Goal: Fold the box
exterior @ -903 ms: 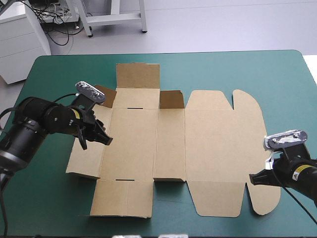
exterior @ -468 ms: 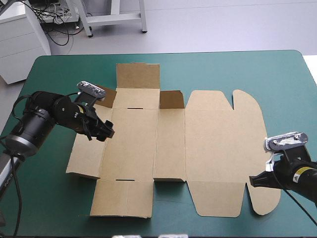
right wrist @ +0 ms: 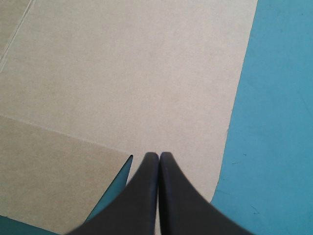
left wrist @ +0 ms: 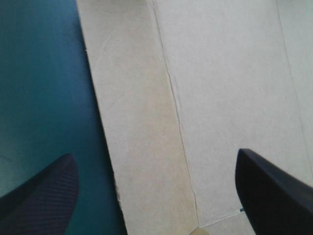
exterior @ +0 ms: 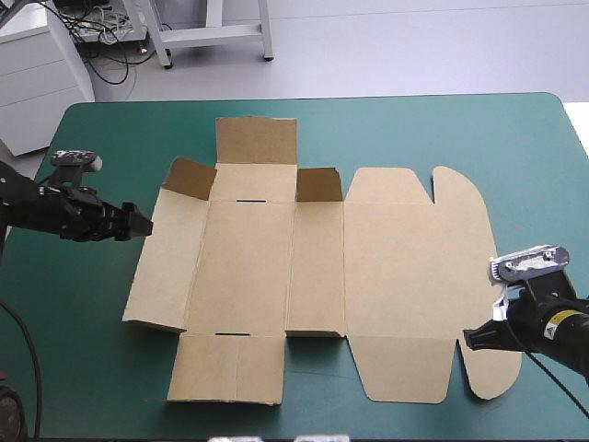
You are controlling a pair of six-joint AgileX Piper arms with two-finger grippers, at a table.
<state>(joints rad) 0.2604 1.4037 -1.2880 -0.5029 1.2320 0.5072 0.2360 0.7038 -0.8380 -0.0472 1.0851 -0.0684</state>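
Box point(exterior: 276, 267) lies flat on the teal-green cover point(exterior: 101, 350); my left gripper point(exterior: 140, 224), fingers spread, has backed off its left wall, leaving it unfolded. Right gripper point(exterior: 471, 337), fingers pressed together, sits at the lid's corner.

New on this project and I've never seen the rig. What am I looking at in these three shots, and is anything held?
This is a two-armed robot at a table with a teal-green cover. The wide picture comes from a camera above and behind the robot, looking down. The other two come from a camera on each wrist, looking forward past that arm's black fingers.

On the table lies the box, a cut sheet of brown board. It is mostly flat, with a few small flaps on its far side raised.

The left end effector is open, at the box's left edge. The right end effector is shut, its tip at the sheet's near right corner. As far as I can see, neither grips the board.
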